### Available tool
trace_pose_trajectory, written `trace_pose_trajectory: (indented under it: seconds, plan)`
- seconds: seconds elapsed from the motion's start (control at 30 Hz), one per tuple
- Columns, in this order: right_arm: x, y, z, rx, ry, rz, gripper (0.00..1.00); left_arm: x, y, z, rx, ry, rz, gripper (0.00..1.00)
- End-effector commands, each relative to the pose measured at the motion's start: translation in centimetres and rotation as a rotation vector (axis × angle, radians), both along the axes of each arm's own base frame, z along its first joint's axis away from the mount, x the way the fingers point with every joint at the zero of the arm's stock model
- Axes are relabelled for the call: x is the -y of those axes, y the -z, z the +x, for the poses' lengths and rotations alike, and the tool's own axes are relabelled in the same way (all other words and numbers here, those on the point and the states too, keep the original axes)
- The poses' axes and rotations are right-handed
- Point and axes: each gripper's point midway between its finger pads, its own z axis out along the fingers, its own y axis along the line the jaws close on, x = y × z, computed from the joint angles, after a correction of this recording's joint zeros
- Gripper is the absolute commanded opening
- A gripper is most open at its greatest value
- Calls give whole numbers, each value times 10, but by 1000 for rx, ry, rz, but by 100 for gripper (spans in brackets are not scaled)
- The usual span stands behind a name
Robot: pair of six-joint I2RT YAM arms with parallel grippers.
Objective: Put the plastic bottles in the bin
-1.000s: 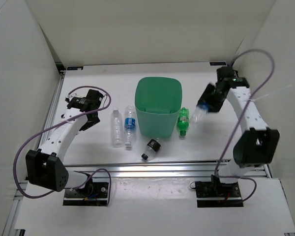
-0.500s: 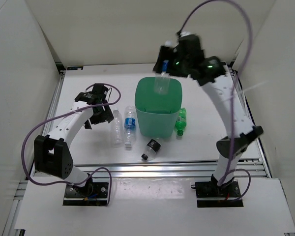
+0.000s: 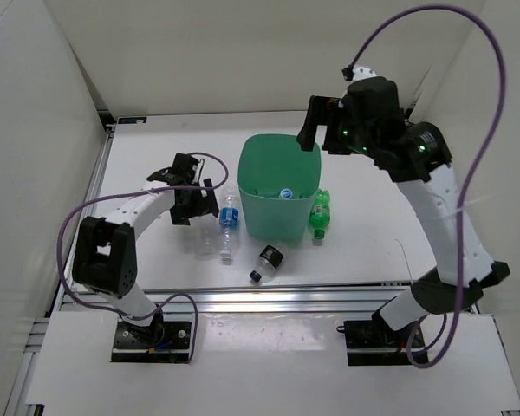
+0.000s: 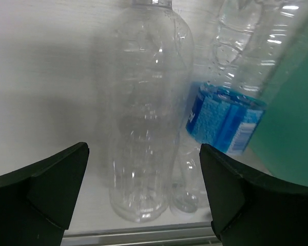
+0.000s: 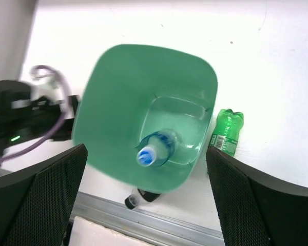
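The mint-green bin (image 3: 258, 224) stands mid-table. A clear bottle with a blue cap (image 3: 285, 193) lies inside it, neck up in the right wrist view (image 5: 156, 148). My right gripper (image 3: 316, 130) hangs open and empty above the bin's far right rim. My left gripper (image 3: 198, 206) is open and low, its fingers either side of the plain clear bottle (image 4: 143, 113), not closed on it. Beside that lies a blue-labelled bottle (image 3: 229, 227), against the bin. The green bottle (image 3: 320, 214) lies right of the bin. The short black-capped bottle (image 3: 267, 260) lies in front.
White walls enclose the table on the left, back and right. A metal rail (image 3: 269, 299) runs along the near edge. The right arm's purple cable (image 3: 485, 113) arcs high over the right side. The bin wall (image 4: 292, 128) is close on the left gripper's right.
My right arm swung from the table's right side to above the bin, opened, and its bottle dropped into the bin. My left arm moved right toward the plain clear bottle.
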Motion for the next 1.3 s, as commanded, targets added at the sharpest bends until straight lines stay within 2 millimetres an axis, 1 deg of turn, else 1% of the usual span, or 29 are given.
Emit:
trace_pose_trajectory:
  seconds: [0.0,0.03,0.17,0.2,0.23,0.33,0.37,0.47,0.5,0.53,0.57,0.6,0.63,0.67,0.7,0.73,0.77,0.8,0.87,0.9,0.93,0.97,1.0,1.03,1.07,1.1,1.17,1.2,1.27]
  plan:
    - [12,-5,-17,4,-5,-13,100,15,20,9,-6,59,-51,100]
    - [15,-4,-21,-3,-5,-19,100,18,24,12,-8,63,-61,97]
    - [25,-5,-34,-16,-5,-28,100,22,46,12,-54,79,-65,70]
    - [29,-3,-34,-26,4,-35,100,22,46,12,-54,79,-65,52]
    - [29,-3,-34,-26,4,-35,100,22,46,12,-54,79,-65,41]
    - [30,-2,-36,-26,4,-35,100,16,35,17,-21,53,-40,19]
    - [30,-2,-36,-26,4,-35,100,13,23,20,6,30,-29,19]
    - [29,-2,-37,-29,-5,-30,100,-9,-50,31,158,-109,8,22]
    - [29,-2,-37,-29,-5,-30,100,-11,-91,31,254,-157,-24,24]
    - [28,2,-37,-45,2,-29,100,-13,-116,33,311,-175,-40,26]
    - [30,12,-35,-68,11,-46,100,-13,-158,41,416,-195,-72,28]
    - [34,15,-36,-78,26,-42,100,-9,-192,39,501,-188,-98,32]
    - [33,14,-37,-74,25,-22,100,2,-212,39,542,-162,-123,33]
    - [35,18,-37,-86,33,-13,100,8,-255,43,635,-159,-157,34]
    - [40,30,-34,-117,56,-16,100,13,-274,41,671,-146,-179,36]
    - [43,30,-34,-117,74,15,100,27,-284,44,686,-111,-190,40]
    - [44,36,-31,-138,89,23,100,38,-309,44,730,-82,-235,42]
    - [54,39,-30,-151,125,38,100,49,-316,45,737,-56,-256,43]
    - [66,55,-25,-204,173,59,100,84,-313,51,709,21,-288,45]
    - [70,57,-24,-213,187,80,100,99,-325,51,723,56,-319,47]
    - [74,60,-25,-225,193,87,100,116,-312,59,693,79,-314,47]
    - [79,69,-22,-254,204,99,100,140,-311,53,682,130,-331,48]
    - [82,69,-22,-249,212,110,100,155,-319,52,695,165,-348,48]
    - [87,71,-24,-254,220,116,100,173,-302,58,663,202,-330,48]
    - [94,72,-21,-250,242,127,100,192,-298,52,658,244,-328,50]
    - [97,77,-22,-257,244,136,100,199,-302,53,669,255,-320,51]
    - [107,84,-20,-267,273,150,100,213,-286,55,646,277,-297,63]
    - [111,92,-21,-282,287,145,100,216,-286,52,644,286,-299,73]
    - [117,103,-21,-304,302,159,100,219,-283,48,635,304,-290,82]
